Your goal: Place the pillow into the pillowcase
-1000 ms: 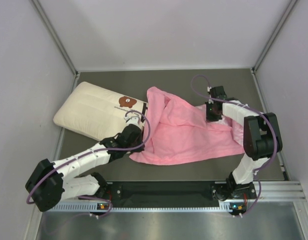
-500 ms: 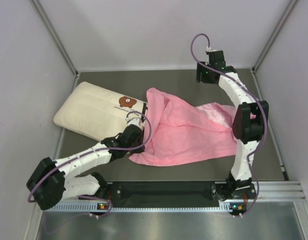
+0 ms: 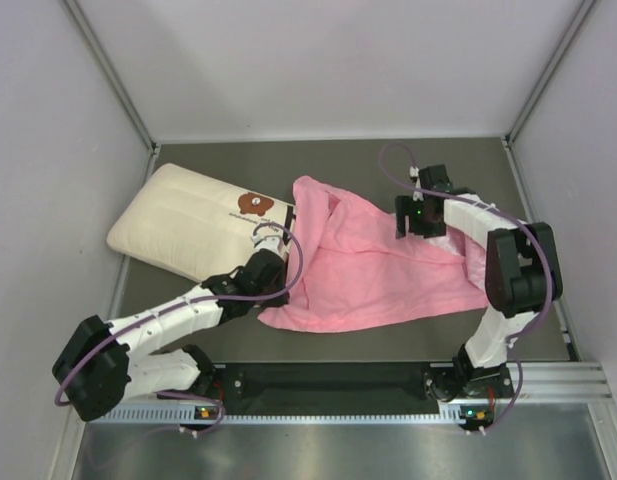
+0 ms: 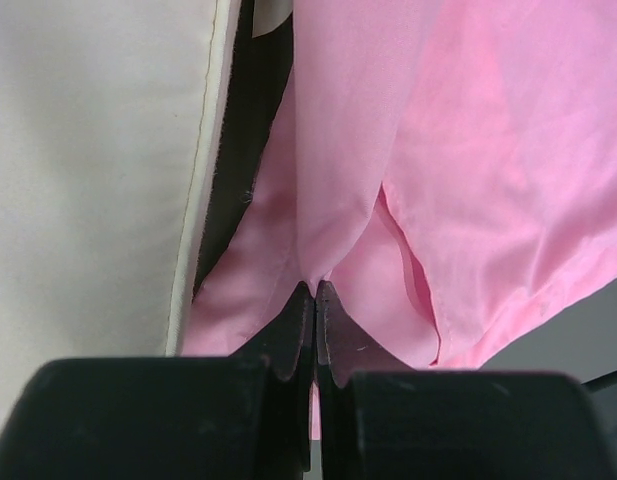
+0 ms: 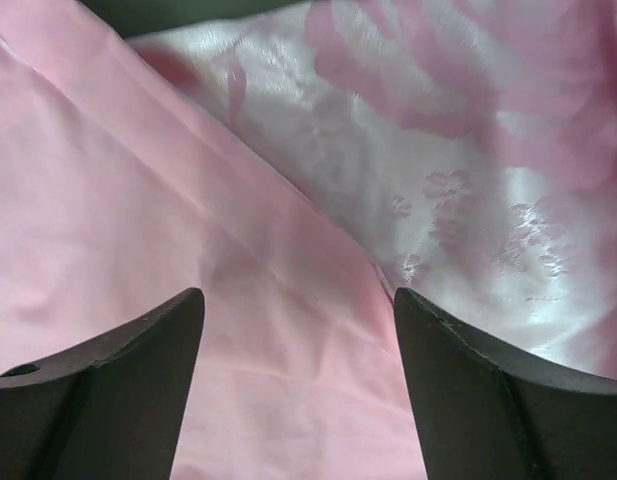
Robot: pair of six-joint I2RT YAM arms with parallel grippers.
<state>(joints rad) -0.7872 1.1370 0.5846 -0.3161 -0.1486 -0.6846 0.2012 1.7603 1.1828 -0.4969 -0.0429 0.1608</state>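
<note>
The cream quilted pillow (image 3: 188, 225) lies at the back left, its printed end against the pink pillowcase (image 3: 373, 270) spread across the middle. My left gripper (image 3: 280, 272) is shut on a fold of the pillowcase's left edge. In the left wrist view that gripper (image 4: 315, 288) pinches pink cloth (image 4: 468, 150) beside the pillow (image 4: 88, 170). My right gripper (image 3: 412, 224) hovers open over the pillowcase's upper right part. In the right wrist view the gripper (image 5: 298, 292) has wide-apart fingers over plain pink fabric (image 5: 118, 200), and nothing lies between them; the rose-patterned face (image 5: 468, 120) shows beyond.
Grey walls close the table on the left, back and right, with metal posts (image 3: 113, 75) at the corners. The dark table surface (image 3: 348, 165) shows behind the pillowcase. A black rail (image 3: 328, 380) with both arm bases runs along the near edge.
My right gripper let go of the pillowcase and opened, swung up toward the back wall, then came back down over the cloth's upper right. The left gripper kept its grip in place.
</note>
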